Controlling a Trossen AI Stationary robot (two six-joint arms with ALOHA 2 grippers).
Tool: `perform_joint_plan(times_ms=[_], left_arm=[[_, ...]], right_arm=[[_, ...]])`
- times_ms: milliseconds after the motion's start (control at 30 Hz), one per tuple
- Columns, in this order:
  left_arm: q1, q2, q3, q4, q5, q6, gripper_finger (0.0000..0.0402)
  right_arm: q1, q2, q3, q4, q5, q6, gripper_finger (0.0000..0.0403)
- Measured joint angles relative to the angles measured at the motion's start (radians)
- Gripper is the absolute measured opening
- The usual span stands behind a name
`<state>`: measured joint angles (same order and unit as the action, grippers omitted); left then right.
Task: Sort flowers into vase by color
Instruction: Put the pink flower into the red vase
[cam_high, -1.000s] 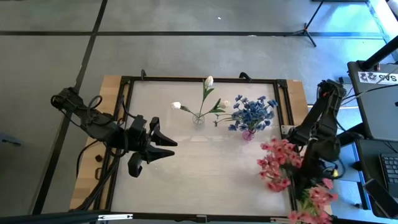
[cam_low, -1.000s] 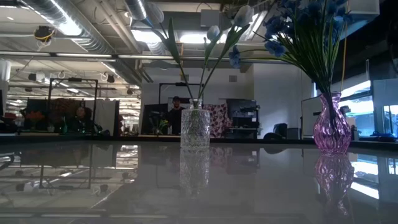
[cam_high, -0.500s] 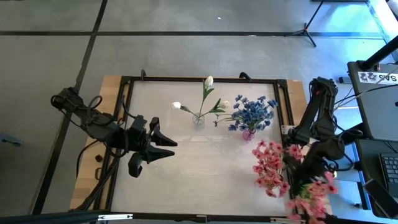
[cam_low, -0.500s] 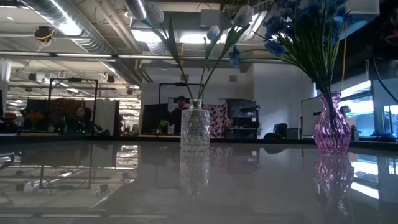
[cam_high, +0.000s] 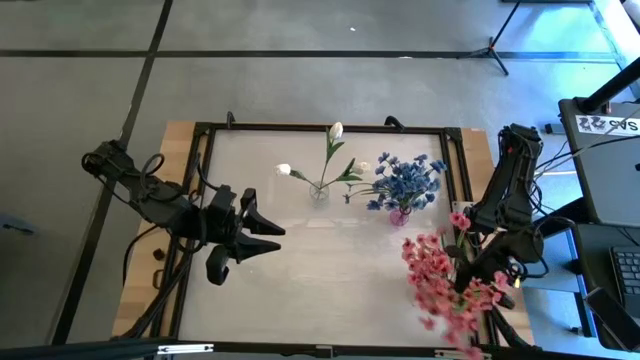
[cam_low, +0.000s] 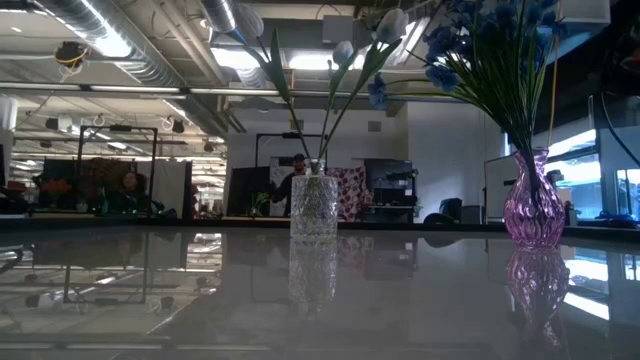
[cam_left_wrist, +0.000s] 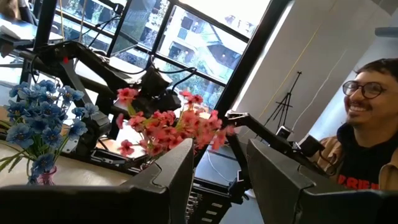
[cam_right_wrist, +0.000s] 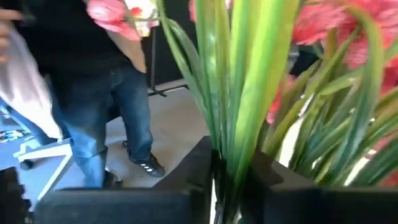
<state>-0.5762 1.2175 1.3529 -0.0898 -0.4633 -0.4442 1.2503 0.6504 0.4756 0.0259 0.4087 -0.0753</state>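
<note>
Pink flowers (cam_high: 440, 280) shifted inward w/ right gripper (cam_high: 470, 268) (jaws clamping stems); left gripper (cam_high: 262, 236) jaws open.

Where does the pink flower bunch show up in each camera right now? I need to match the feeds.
High view: pink flower bunch at the table's right edge, by the right arm.
Low view: not in it.
Left wrist view: centre, blooms beyond the table.
Right wrist view: green stems fill the middle, held in the right claw.
Shared landmark: the blue flowers in the pink vase.
</note>
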Motion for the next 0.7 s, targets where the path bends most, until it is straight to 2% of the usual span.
perform_joint_plan(times_ms=[300, 467, 700], left_arm=[[0.0, 0.0, 0.0, 0.0, 0.0, 0.001, 0.0147], [0.0, 0.0, 0.0, -0.008, 0.0, 0.001, 0.0147], [0.0, 0.0, 0.0, -0.018, 0.0, 0.002, 0.0147]], right_arm=[[0.0, 0.001, 0.001, -0.016, 0.054, 0.022, 0.0123], [0.0, 0.0, 0.082, -0.115, 0.04, 0.052, 0.0158], [0.0, 0.001, 0.162, -0.323, 0.024, 0.241, 0.0177]])
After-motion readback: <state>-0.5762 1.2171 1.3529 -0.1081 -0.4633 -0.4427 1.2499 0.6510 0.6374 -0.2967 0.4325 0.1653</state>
